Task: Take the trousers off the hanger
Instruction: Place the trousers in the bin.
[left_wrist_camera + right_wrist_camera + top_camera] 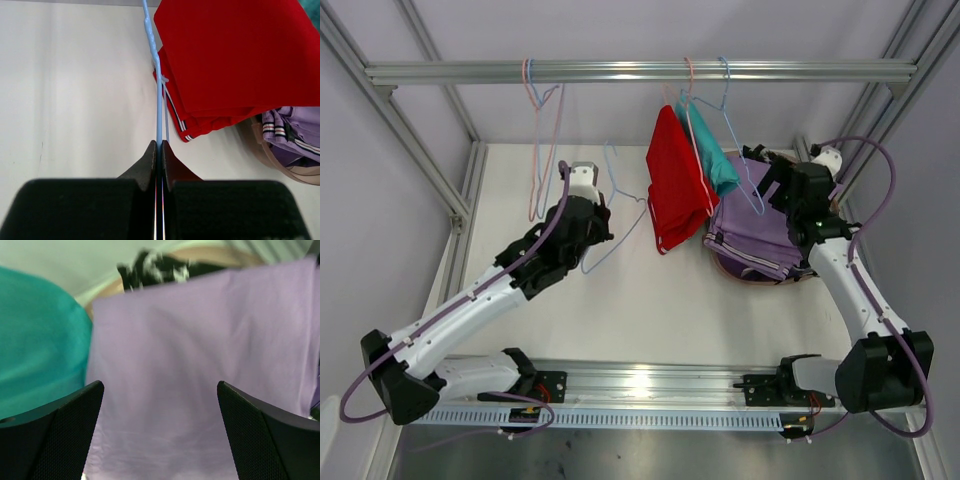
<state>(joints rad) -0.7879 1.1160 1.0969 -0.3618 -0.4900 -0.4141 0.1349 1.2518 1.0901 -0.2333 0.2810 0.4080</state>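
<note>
Pinching the thin wire of a light-blue hanger (159, 75) between tightly closed jaws, the left gripper (159, 146) sits above the white table (75, 100). Just to its right are the red trousers (240, 55), which hang folded below the overhead rail (620, 72) beside the teal trousers (718, 155). The right gripper (160, 390) hovers with its fingers spread wide and nothing between them, over the lilac trousers (200, 365), which lie heaped in a brown basket (265, 155) with the black speckled trousers (155, 265) behind them.
</note>
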